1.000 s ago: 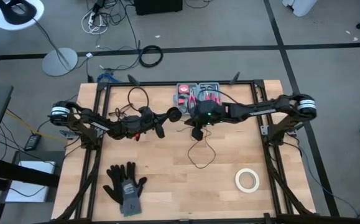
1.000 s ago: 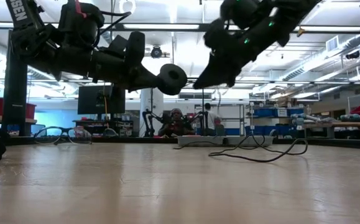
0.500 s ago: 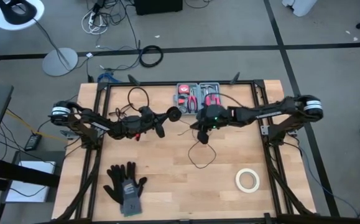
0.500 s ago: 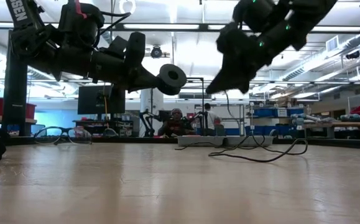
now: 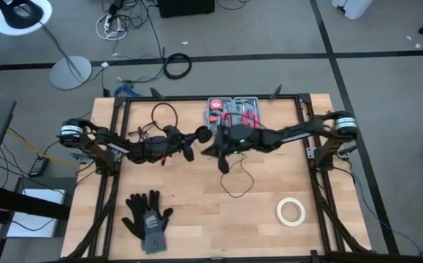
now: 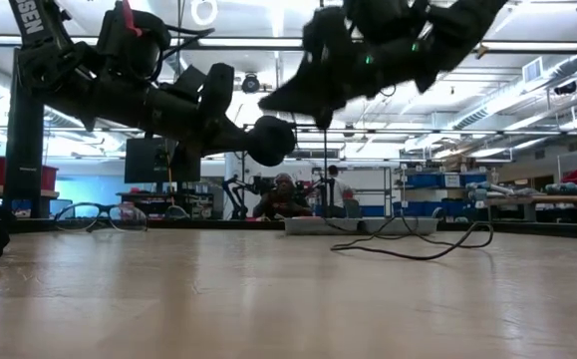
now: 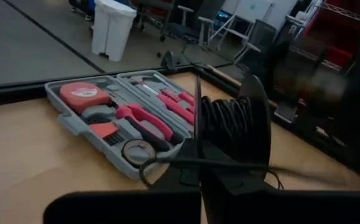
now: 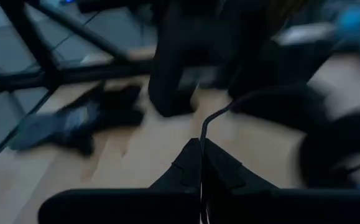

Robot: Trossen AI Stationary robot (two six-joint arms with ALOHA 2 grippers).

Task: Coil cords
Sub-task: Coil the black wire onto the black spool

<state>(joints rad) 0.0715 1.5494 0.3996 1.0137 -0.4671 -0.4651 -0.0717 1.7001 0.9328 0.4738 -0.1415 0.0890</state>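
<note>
Midair, left gripper clamps the spool; right gripper pinches the cord just beside it; loose cord on the table below

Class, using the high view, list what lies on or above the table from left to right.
Gloves → left gripper holding the cord spool → right gripper pinching the cord → white tape roll.
</note>
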